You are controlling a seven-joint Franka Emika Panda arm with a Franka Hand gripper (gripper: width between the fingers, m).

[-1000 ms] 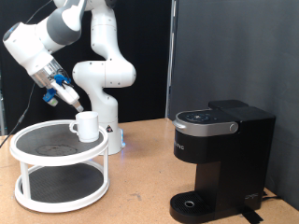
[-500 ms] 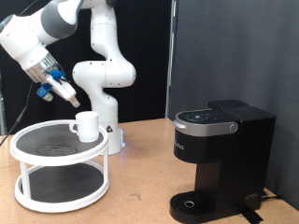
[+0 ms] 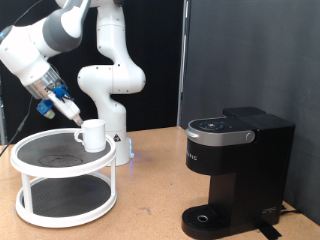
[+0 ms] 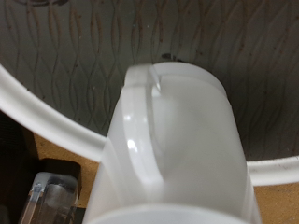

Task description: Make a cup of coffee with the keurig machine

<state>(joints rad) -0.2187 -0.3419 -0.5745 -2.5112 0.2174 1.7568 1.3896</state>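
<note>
The white cup stands upright on the top shelf of the white two-tier stand, at the exterior view's left. My gripper hangs tilted just left of and slightly above the cup, close to its handle side, with nothing between its fingers. The wrist view is filled by the cup, handle facing the camera, on the dark mesh shelf. One finger shows far off to the side, so the jaws stand open. The black keurig machine stands at the right with its lid down and its drip tray bare.
The robot's white base stands right behind the stand. A black curtain closes the back. The wooden table top lies bare between stand and machine.
My gripper has moved only slightly, staying at about the same height beside the cup. Cup and machine have not moved.
</note>
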